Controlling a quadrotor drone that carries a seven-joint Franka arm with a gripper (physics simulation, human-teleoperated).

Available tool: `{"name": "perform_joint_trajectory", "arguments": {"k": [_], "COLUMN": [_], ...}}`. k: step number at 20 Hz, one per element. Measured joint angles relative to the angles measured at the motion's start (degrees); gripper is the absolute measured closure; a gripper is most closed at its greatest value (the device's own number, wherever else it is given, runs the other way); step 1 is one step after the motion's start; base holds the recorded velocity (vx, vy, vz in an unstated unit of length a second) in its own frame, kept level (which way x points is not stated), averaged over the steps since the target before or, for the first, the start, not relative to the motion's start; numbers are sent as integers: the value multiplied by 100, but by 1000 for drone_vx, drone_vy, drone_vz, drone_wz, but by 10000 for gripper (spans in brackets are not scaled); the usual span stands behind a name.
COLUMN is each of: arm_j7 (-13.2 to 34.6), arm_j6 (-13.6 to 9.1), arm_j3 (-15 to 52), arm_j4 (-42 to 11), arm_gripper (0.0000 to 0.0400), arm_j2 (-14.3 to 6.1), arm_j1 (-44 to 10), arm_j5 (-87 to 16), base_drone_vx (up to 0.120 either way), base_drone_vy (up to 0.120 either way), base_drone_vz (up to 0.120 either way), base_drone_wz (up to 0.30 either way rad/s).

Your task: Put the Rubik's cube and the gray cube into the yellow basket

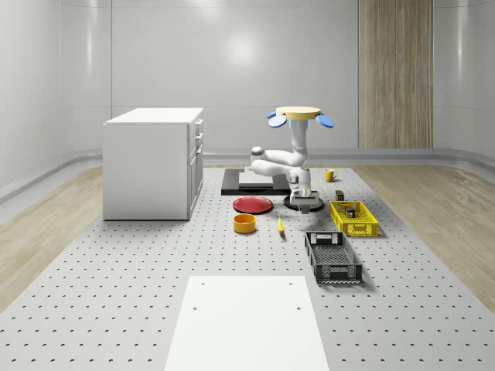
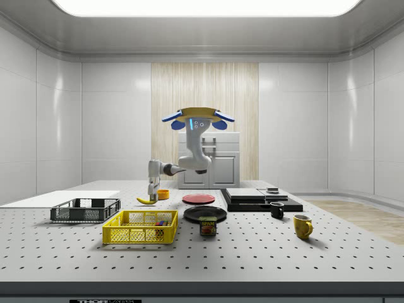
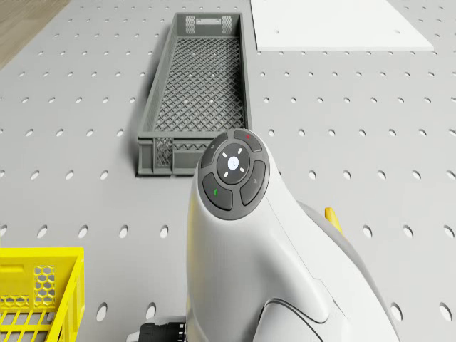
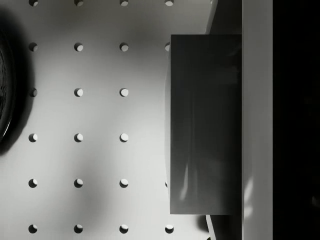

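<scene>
gray cube (image 4: 205, 125) in gripper (image 1: 306, 202)

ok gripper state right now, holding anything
Gripper: shut on the gray cube, low over the table beside the yellow basket.

Yellow basket (image 1: 353, 218), dark gray mesh crate (image 1: 332, 256), red plate (image 1: 253, 205).

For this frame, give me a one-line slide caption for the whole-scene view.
Robot hangs above the perforated table, arm reaching down with its hand low beside the yellow basket.
</scene>
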Motion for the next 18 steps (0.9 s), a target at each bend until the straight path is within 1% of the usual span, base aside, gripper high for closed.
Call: {"name": "perform_joint_trajectory", "arguments": {"k": [7, 8, 18], "arm_j7": [5, 5, 11], "arm_j6": [-12, -10, 20], "arm_j3": [118, 125, 151], "arm_j4": [-16, -17, -19], "arm_gripper": [149, 149, 149], "arm_j2": [-23, -26, -65], "arm_j1": [4, 4, -2], "arm_j5": [119, 127, 162], "base_drone_vx": [0, 0, 0], "base_drone_vy": [0, 80, 120], "base_drone_vz": [120, 120, 0], "base_drone_wz": [0, 0, 0]}}
